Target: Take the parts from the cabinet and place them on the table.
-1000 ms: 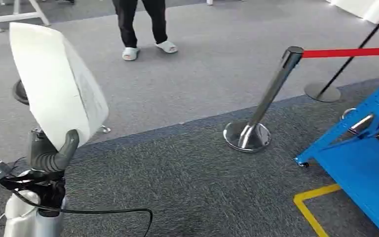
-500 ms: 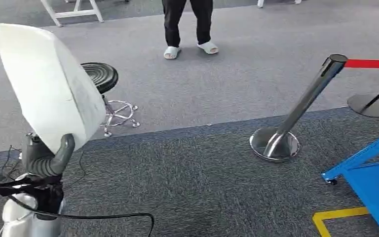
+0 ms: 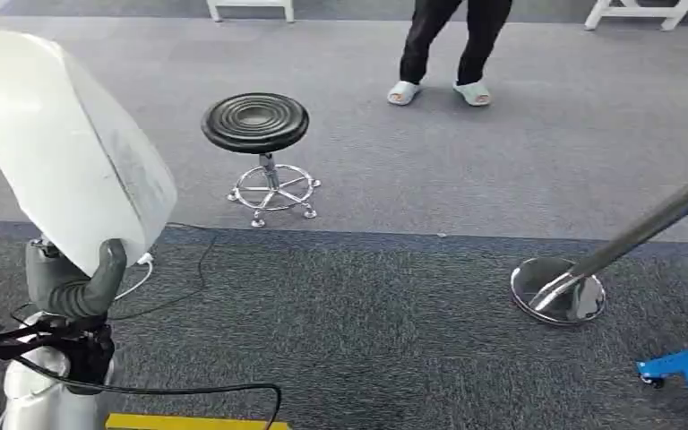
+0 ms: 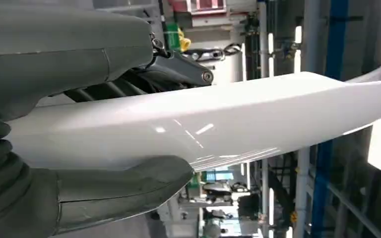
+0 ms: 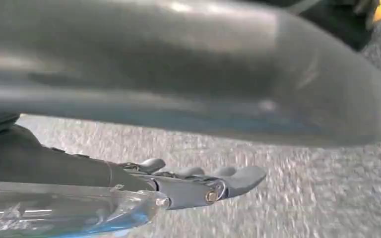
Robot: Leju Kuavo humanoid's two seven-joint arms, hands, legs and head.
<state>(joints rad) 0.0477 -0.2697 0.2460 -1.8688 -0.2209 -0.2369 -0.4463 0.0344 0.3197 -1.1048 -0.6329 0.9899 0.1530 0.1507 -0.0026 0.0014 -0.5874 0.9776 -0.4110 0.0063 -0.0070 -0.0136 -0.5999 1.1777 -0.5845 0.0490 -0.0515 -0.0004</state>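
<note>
At 8 o'clock, the left robot hand (image 3: 76,287) clamps a white panel (image 3: 67,148) (thumb across its lower edge), held upright above the carpet. The right robot hand (image 5: 198,184) hangs with fingers straight, holding nothing. Farther, at 12, a stool (image 3: 256,124); beyond, a person's legs (image 3: 455,45).

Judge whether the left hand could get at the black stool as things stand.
Probably not. The left hand already grips the white part, so it has no free grasp, and the black stool stands well ahead across open carpet, apart from the hand.
</note>
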